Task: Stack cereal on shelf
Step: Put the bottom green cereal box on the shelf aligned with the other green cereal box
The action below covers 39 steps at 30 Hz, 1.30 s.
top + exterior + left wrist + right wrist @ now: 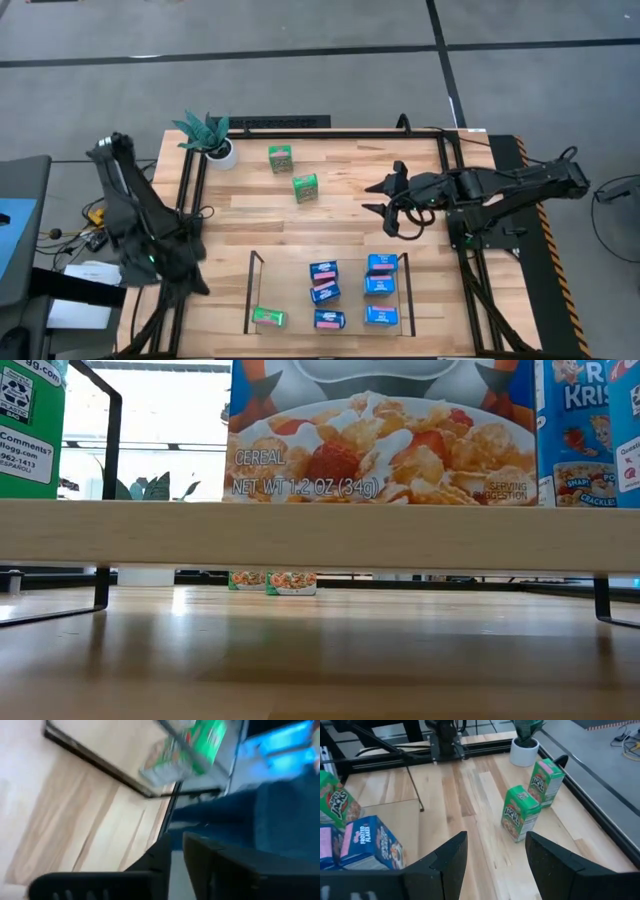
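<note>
The shelf [290, 295] lies at the table's near edge. Several blue cereal boxes [326, 292] and one green box [268, 317] stand on its wood base. Two more green cereal boxes [305, 187] [280, 158] stand upright on the table farther back. My right gripper [372, 197] hovers open to the right of the nearer one [520, 813], with nothing between its fingers [496, 840]. My left gripper [193, 268] is over the table's left rail, left of the shelf. Its fingers [177, 857] are close together and hold nothing.
A potted plant [210, 135] stands at the far left corner. Black frame rails [190, 200] run along the table's left and right sides. Bare wood lies between the shelf and the two green boxes. In the low view the shelf's base [320, 535] and its boxes fill the foreground.
</note>
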{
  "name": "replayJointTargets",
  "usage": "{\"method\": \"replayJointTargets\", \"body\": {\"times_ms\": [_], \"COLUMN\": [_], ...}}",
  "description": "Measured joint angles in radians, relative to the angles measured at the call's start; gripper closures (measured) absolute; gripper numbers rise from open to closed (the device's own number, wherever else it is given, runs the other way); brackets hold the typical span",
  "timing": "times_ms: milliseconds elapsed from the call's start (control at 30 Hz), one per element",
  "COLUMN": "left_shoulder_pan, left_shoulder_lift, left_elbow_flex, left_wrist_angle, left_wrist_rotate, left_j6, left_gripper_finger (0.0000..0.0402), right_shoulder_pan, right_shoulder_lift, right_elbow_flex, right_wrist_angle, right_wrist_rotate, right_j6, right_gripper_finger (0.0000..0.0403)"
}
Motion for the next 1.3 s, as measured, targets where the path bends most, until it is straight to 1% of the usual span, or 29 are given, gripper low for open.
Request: {"method": "replayJointTargets", "body": {"times_ms": [67,133,200,300,333,400,500,633,767,833,900,933,967,1033,1133,1200,1300], "left_shoulder_pan": [0.009,0.024,0.04,0.069,0.081,0.106,0.146,0.203,0.275,0.317,0.36,0.38,0.401,0.452,0.581,0.695,0.882], "left_shoulder_lift": [-0.071,-0.137,-0.193,-0.258,-0.276,-0.301,-0.307,-0.274,-0.205,-0.162,-0.118,-0.097,-0.077,-0.033,0.083,0.173,0.299], "left_elbow_flex": [0.0,0.004,0.022,0.063,0.078,0.113,0.177,0.264,0.339,0.371,0.404,0.421,0.442,0.494,0.608,0.701,0.839], "left_wrist_angle": [-0.02,-0.018,-0.016,0.012,0.027,0.067,0.116,0.116,0.111,0.11,0.116,0.115,0.115,0.118,0.092,-0.012,-0.218], "left_wrist_rotate": [-0.063,-0.176,-0.287,-0.467,-0.524,-0.606,-0.678,-0.72,-0.729,-0.759,-0.787,-0.781,-0.749,-0.644,-0.496,-0.401,-0.194], "left_j6": [-0.005,0.012,0.075,0.251,0.325,0.507,0.759,0.968,1.093,1.138,1.143,1.137,1.137,1.142,1.235,1.269,1.265], "left_gripper_finger": [0.0345,0.0324,0.0303,0.0276,0.0267,0.0248,0.0217,0.0174,0.0139,0.013,0.0128,0.0129,0.0131,0.0137,0.0148,0.0155,0.016], "right_shoulder_pan": [0.0,0.0,0.0,-0.006,-0.009,-0.019,-0.033,-0.052,-0.071,-0.079,-0.086,-0.089,-0.092,-0.098,-0.105,-0.112,-0.117], "right_shoulder_lift": [0.004,0.005,0.004,0.004,0.004,0.004,0.004,0.004,0.004,0.004,0.004,0.004,0.004,0.004,0.004,0.004,0.004], "right_elbow_flex": [0.0,0.0,0.0,0.0,0.0,0.0,0.0,0.0,0.0,0.0,0.0,0.0,0.0,0.0,0.0,0.0,0.0], "right_wrist_angle": [0.002,-0.002,0.001,-0.001,0.0,-0.001,-0.001,-0.012,-0.025,-0.03,-0.033,-0.036,-0.038,-0.039,-0.055,-0.065,-0.077], "right_wrist_rotate": [0.001,0.002,0.007,0.054,0.062,0.066,0.066,0.065,0.065,0.065,0.063,0.063,0.063,0.056,0.054,0.053,0.053], "right_j6": [-0.01,-0.024,-0.028,-0.031,-0.034,-0.051,-0.053,-0.053,-0.053,-0.053,-0.053,-0.053,-0.053,-0.053,-0.053,-0.053,-0.053], "right_gripper_finger": [0.0179,0.0179,0.0176,0.0165,0.016,0.0151,0.0137,0.0124,0.0111,0.0108,0.0106,0.0106,0.0106,0.0106,0.0106,0.0106,0.0106]}}
